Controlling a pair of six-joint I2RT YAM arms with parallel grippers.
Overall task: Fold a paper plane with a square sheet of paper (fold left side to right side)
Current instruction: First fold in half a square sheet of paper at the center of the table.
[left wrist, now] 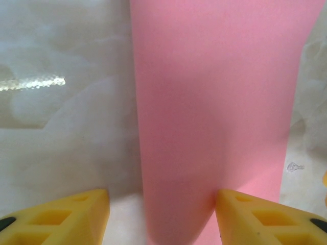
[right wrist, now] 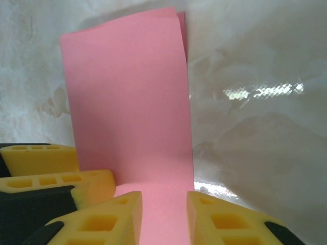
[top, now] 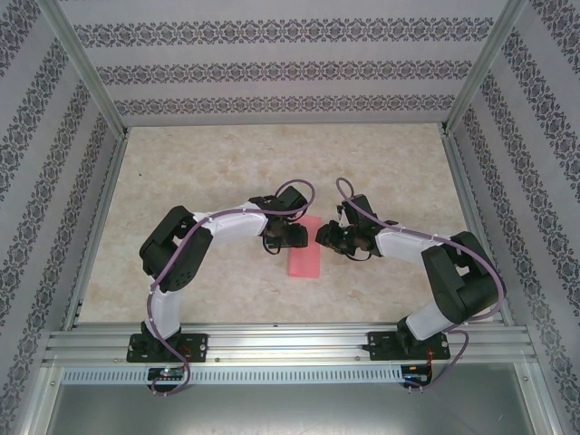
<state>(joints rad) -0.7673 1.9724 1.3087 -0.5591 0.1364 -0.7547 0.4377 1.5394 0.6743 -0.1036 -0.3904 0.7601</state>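
Right end effector [right wrist: 163,198] parted over folded pink paper [right wrist: 127,102].

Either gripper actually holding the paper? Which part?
Neither looks clamped: the folded pink paper lies flat on the table; left gripper and right gripper stand open over it.

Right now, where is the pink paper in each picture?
Top external: the paper is a narrow strip near the middle of the table.
Left wrist: the paper takes up the middle and right, from top edge to bottom edge.
Right wrist: the paper is left of middle and runs down to the bottom edge.
Shared landmark: the marbled table lies under it in all three.
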